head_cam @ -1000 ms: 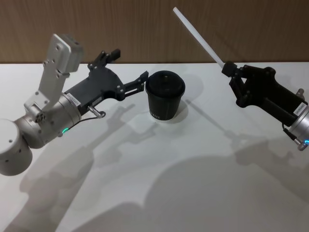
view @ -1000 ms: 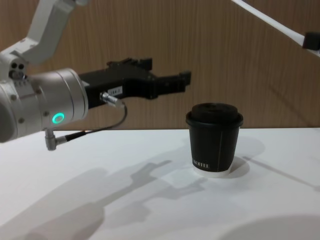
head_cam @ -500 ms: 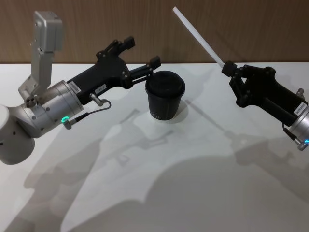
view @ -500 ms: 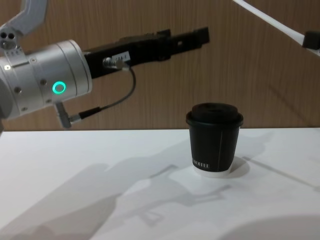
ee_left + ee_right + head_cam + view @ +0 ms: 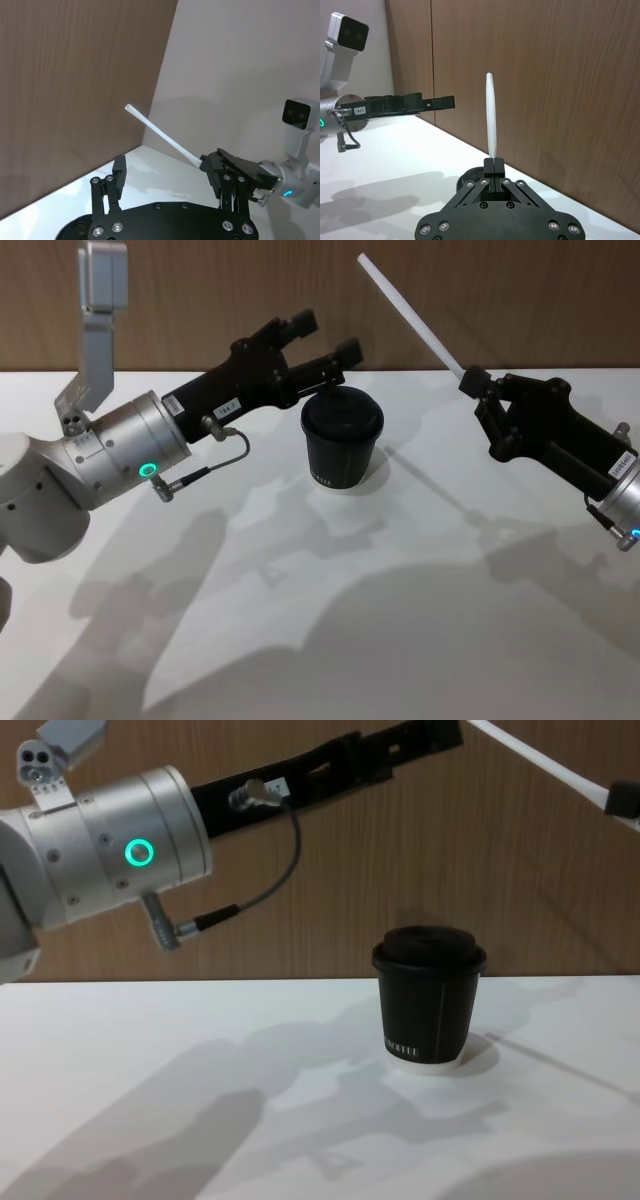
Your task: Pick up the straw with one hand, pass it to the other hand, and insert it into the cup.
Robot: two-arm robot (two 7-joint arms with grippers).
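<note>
The white straw (image 5: 410, 315) slants up and back from my right gripper (image 5: 470, 380), which is shut on its lower end, right of the cup and raised off the table. The black lidded cup (image 5: 342, 440) stands upright on the white table. My left gripper (image 5: 325, 335) hovers open above the cup's far left side, its fingers pointing toward the straw with a gap still between them. In the left wrist view the straw (image 5: 162, 134) lies beyond the open left gripper (image 5: 170, 175). The right wrist view shows the straw (image 5: 491, 115) upright in the right gripper (image 5: 494, 162).
A wood-panelled wall (image 5: 500, 300) runs along the table's far edge behind the cup. The white table (image 5: 400, 620) stretches bare in front of the cup. A thin dark cable (image 5: 270, 885) loops under the left arm.
My left arm has risen and swung its gripper up and right, from beside the cup to above its lid, toward the straw. The right gripper and straw have not moved.
</note>
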